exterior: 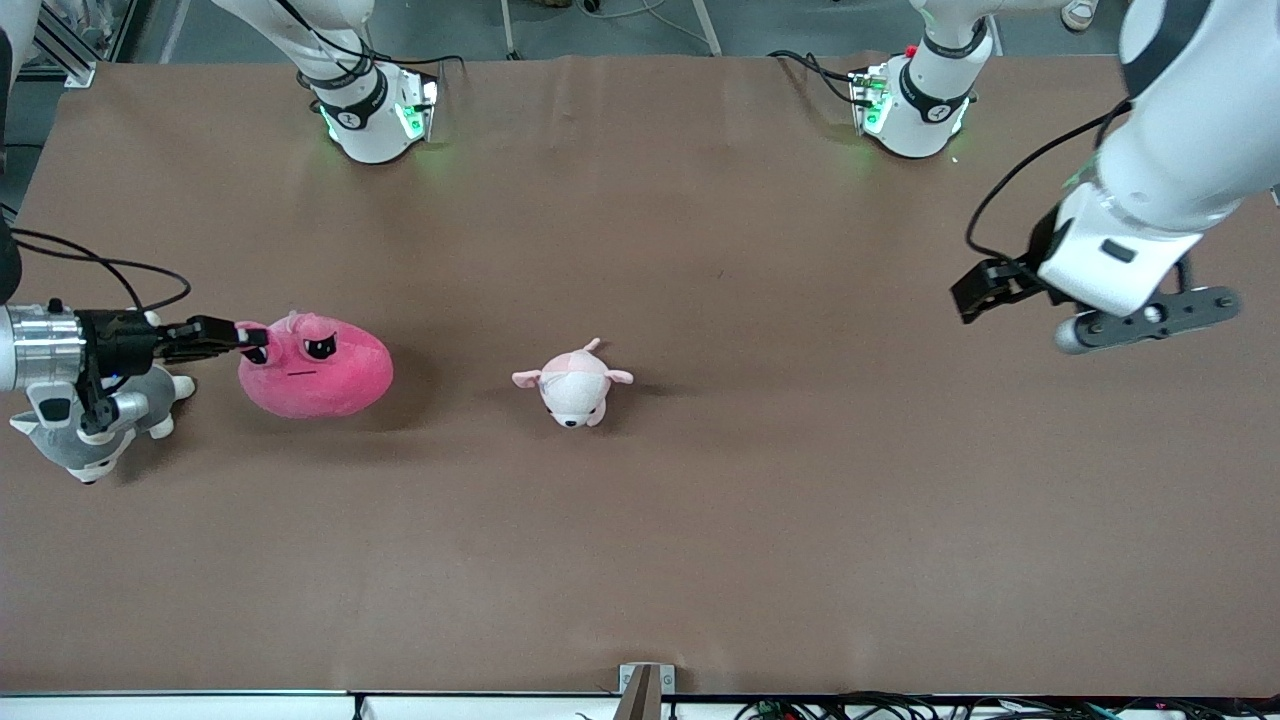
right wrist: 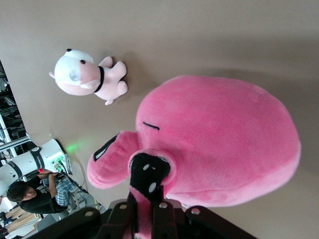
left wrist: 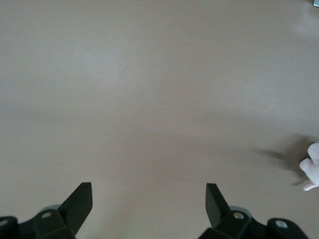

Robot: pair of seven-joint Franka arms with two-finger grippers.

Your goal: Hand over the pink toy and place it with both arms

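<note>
I see the pink toy [exterior: 314, 366] at mid-left of the front frame, long axis across the frame, face toward the front camera. The right gripper [exterior: 252, 338] pinches a tuft at its top edge — the right wrist and front views show this clamp [right wrist: 147, 209]. The left gripper [exterior: 1010, 290], upper right, hangs over the table [exterior: 800, 500], fingers [left wrist: 79, 201] spread. A pale plush [exterior: 572, 386] lies mid-frame; a grey plush [exterior: 100, 425] sits under the right wrist.

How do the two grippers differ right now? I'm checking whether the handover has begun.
The right gripper is shut on the pink toy, pinching an edge of it at the right arm's end of the table; the left gripper is open and holds nothing. The right gripper is high over the table with the toy, while the left gripper hangs over bare table at the left arm's end. Both are black with two fingers.
</note>
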